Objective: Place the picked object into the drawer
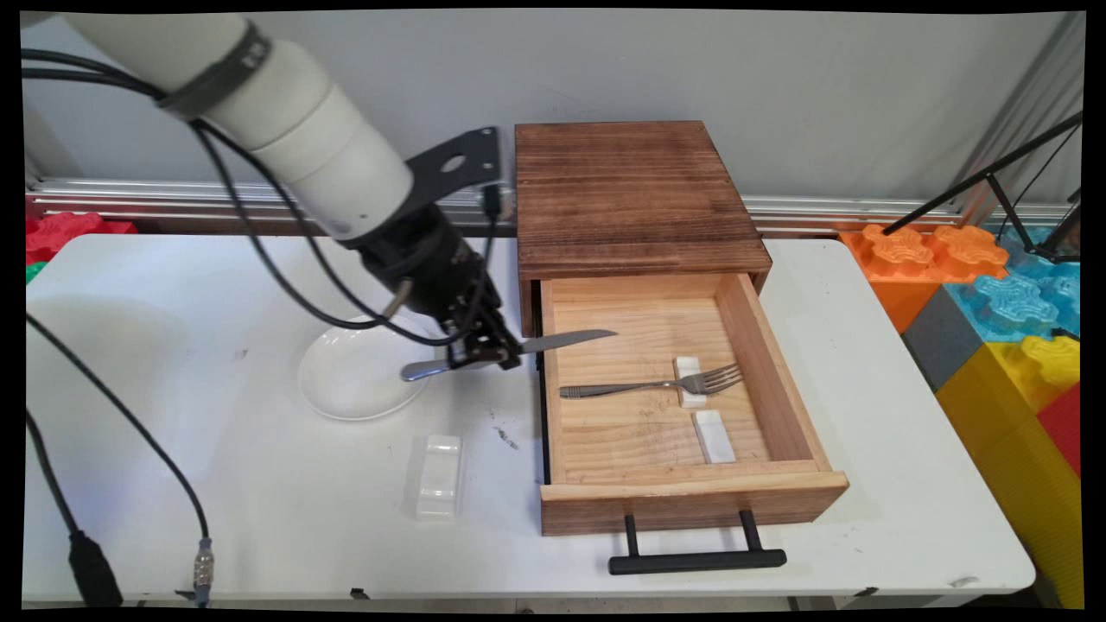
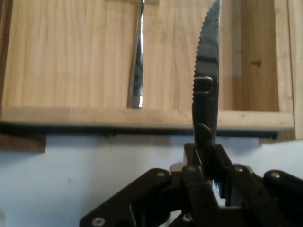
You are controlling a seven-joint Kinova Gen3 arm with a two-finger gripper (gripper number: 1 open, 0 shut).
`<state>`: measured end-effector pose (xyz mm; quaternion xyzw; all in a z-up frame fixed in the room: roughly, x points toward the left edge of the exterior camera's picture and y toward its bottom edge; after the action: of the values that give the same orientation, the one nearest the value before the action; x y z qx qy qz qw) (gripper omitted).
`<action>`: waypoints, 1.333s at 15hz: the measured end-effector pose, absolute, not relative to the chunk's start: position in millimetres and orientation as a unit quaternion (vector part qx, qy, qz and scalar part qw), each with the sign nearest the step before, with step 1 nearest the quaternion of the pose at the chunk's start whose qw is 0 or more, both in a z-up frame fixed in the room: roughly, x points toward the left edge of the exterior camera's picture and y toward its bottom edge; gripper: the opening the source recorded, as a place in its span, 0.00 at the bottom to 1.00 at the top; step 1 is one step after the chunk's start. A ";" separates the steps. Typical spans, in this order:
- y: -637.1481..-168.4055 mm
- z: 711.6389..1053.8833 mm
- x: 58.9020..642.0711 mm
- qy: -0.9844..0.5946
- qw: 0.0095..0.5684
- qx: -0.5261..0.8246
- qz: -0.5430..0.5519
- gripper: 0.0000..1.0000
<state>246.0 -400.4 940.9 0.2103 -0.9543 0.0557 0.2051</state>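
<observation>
My gripper [image 1: 494,350] is shut on a metal knife [image 1: 562,340], held level above the table. Its serrated blade [image 2: 208,52] reaches over the left wall of the open wooden drawer [image 1: 691,497], while its handle end sticks out over a white plate [image 1: 346,384]. Inside the drawer a fork [image 1: 648,386] lies with its tines on a white cutlery rest [image 1: 689,370]. A second white rest [image 1: 714,435] sits bare near the drawer's front. In the hand view the fork's handle [image 2: 137,61] lies left of the blade.
The drawer belongs to a dark wooden box [image 1: 631,190] at the table's back; its black handle [image 1: 696,560] juts toward the near edge. Another white rest [image 1: 439,475] lies on the table left of the drawer. Coloured foam blocks [image 1: 994,294] stand off the right.
</observation>
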 end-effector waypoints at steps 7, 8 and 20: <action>-421.1 936.5 192.8 -0.953 0.225 0.197 0.048 0.00; -423.5 935.7 185.7 -0.953 0.227 0.196 0.047 0.00; -448.6 906.0 114.6 -0.947 0.247 0.199 0.048 0.00</action>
<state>114.6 -448.6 906.0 0.1990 -0.9471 0.0481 0.2471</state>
